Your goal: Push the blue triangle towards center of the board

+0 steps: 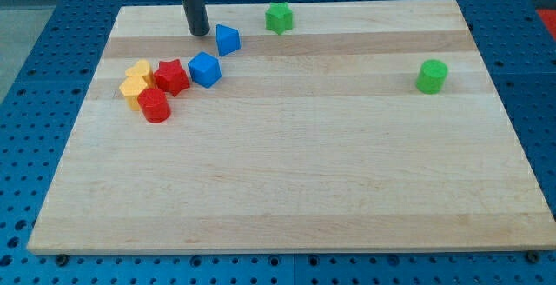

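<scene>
My tip (201,32) stands just left of the blue triangle (228,39), at the table's (287,181) upper left; the triangle's pointed end faces the view's upper left. The tool is a bare rod, holding nothing.

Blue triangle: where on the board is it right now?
The blue triangle sits near the view's top edge, left of centre, just right of my tip and above the blue cube; the green star lies further right.
</scene>
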{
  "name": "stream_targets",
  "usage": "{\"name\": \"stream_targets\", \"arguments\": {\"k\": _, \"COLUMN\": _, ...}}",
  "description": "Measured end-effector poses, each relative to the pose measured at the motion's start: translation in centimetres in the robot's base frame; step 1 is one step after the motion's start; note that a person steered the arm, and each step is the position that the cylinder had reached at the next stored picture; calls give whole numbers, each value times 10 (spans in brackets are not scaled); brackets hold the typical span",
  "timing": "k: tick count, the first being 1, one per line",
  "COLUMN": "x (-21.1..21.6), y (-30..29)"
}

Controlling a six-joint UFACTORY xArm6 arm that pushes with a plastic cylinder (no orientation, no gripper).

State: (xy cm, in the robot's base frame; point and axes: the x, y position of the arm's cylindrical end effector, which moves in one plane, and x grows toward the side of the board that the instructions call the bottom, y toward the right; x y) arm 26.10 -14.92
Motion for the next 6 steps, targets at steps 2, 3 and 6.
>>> {"name": "stream_targets", "arguments": {"k": 2, "x": 16, "y": 4}}
{"name": "stream_targets", "arguments": {"k": 3, "x": 16, "y": 25}}
{"name": "stream_targets", "arguments": {"k": 6, "x": 27, "y": 99}}
